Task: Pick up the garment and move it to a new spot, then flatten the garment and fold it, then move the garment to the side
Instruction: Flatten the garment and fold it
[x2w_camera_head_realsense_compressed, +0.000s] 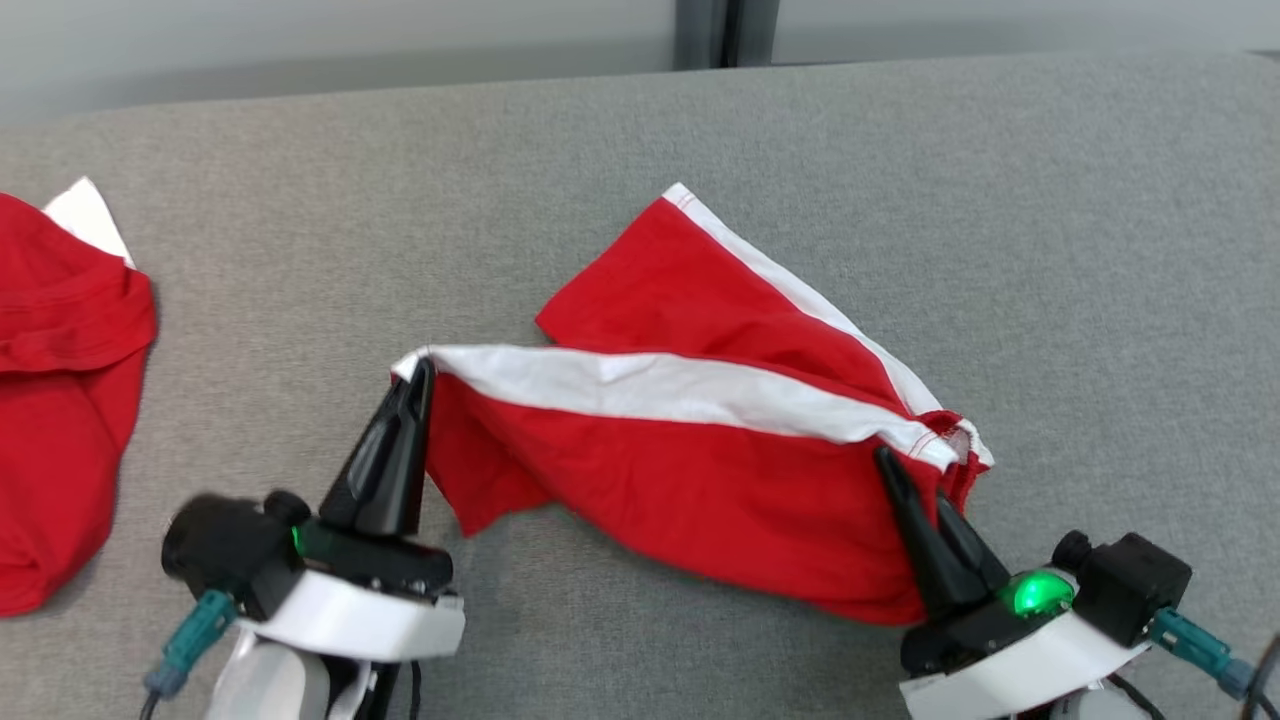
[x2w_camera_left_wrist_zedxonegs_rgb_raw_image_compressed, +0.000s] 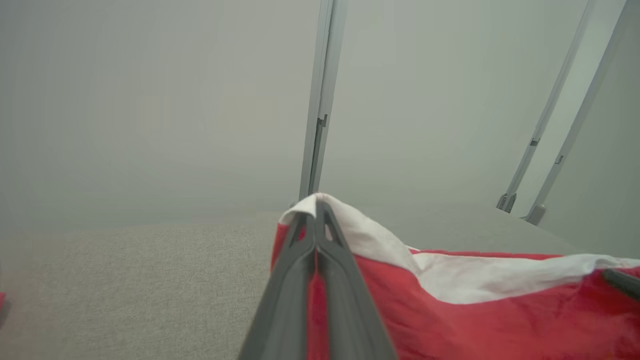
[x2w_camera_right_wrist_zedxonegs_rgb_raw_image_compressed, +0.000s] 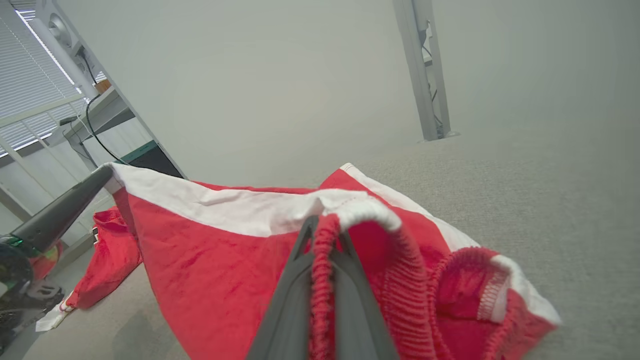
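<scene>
Left gripper and right gripper both clamp the red-and-white garment, which spans between our jaws. We judge the right pinch on the bunched waistband thin; uneven pull could slip it.

light: even, soft | shadows: faint | wrist backgrounds: hazy

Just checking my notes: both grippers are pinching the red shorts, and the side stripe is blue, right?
Not blue: the side stripe is white, clear in the head view. The left gripper and right gripper do both pinch the red shorts.
</scene>
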